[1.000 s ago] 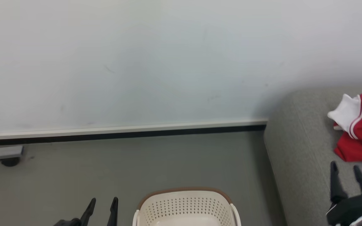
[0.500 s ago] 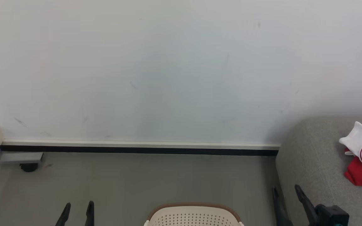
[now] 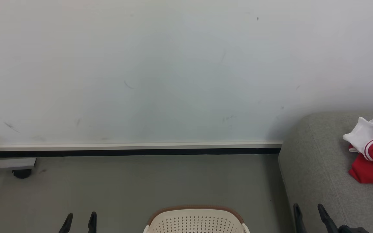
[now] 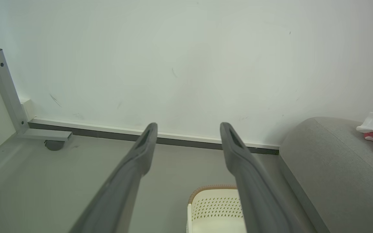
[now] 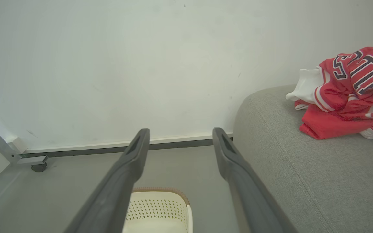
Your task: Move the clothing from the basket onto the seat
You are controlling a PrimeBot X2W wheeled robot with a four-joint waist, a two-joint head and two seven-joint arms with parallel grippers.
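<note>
the basket point(image 3: 194, 209) is cut by the bottom edge of the head view. only its brown back rim and a strip of perforated cream wall show at bottom centre, on the grey floor point(image 3: 147, 184). my right wrist view shows more of it at bottom centre, but the frame edge cuts it there too. my right gripper point(image 5: 180, 131) crosses its left part, so i cannot tell what lies inside.

the clothing point(image 3: 371, 155) is a crumpled red and white heap lying on top of the grey seat point(image 3: 316, 168). it sits at the right edge of the head view and runs out of frame. only the seat's rounded left end shows. in the right wrist view the heap sits at the upper right, again clipped by the edge. the jersey point(image 5: 355, 74) on top carries dark navy, white-outlined characters, tilted and folded. i make out curved shapes like a "c" and a "u", but no whole word or number.

of my left gripper point(image 3: 80, 221) only two dark fingertips show, at the lower left of the head view, left of the basket. they stand apart with nothing between them. my right gripper's tips rise at the lower right, in front of the seat's left end, also spread and holding nothing. both wrist views show the same wide gaps.

at the left edge a metal frame point(image 3: 11, 162) and a dark caster point(image 3: 21, 173) sit under the white wall point(image 3: 173, 71), partly cut off.
</note>
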